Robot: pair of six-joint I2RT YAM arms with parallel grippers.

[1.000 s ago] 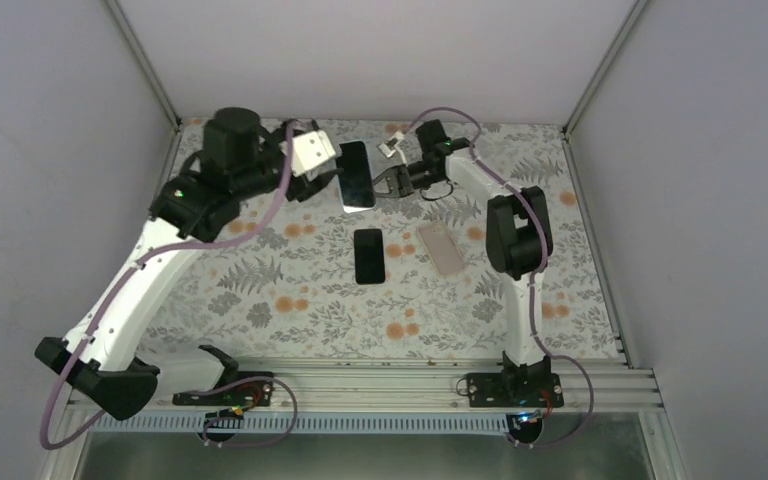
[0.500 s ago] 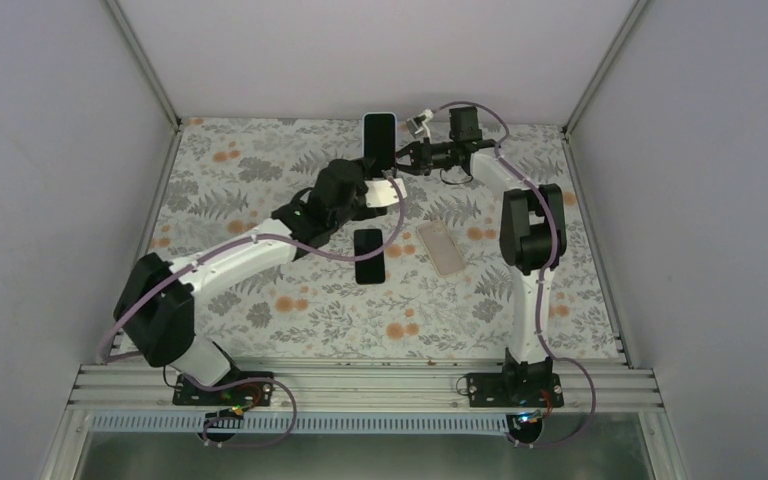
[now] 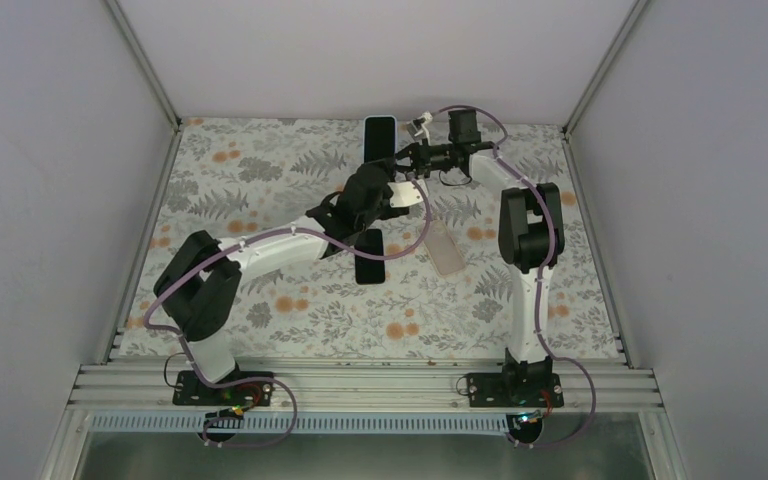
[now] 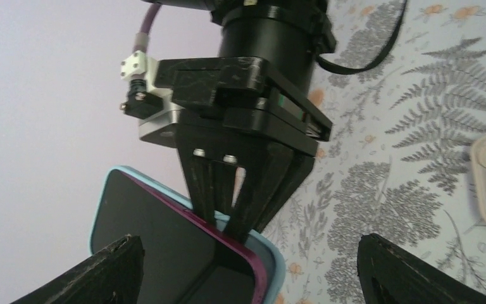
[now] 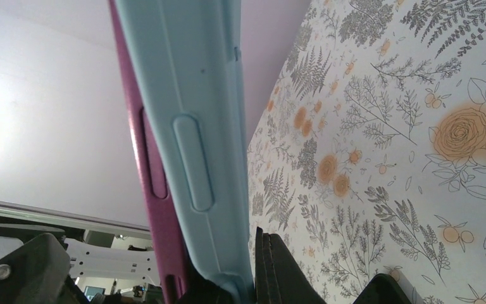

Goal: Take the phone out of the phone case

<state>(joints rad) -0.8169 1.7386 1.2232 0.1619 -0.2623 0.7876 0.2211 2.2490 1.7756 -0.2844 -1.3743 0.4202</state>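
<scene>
1. The right tool (image 4: 226,218) is closed tight. It pinches one edge of the phone case (image 5: 196,126), with the phone (image 4: 164,240) partly inside it.
2. The phone case is light blue. The phone has a dark pink rim and a dark screen.
3. The phone sits partly out of its case. The pink rim shows all along the blue edge in the right wrist view.
4. The right tool holds the phone and case up in the air, standing on end. They are at the far edge of the surface (image 3: 260,170), close to the back wall.
5. The left tool (image 3: 378,180) is wide open and holds nothing.
6. It is just beside the phone and points at it. One of its black fingers (image 4: 111,269) shows low on each side in the left wrist view, and the phone is between them.
7. I cannot tell if those fingers touch the phone.
8. A flat black phone-like thing (image 3: 368,262) lies on the flowery surface, partly under the left arm.
9. A pale empty case (image 3: 442,248) lies near it, to its right.
</scene>
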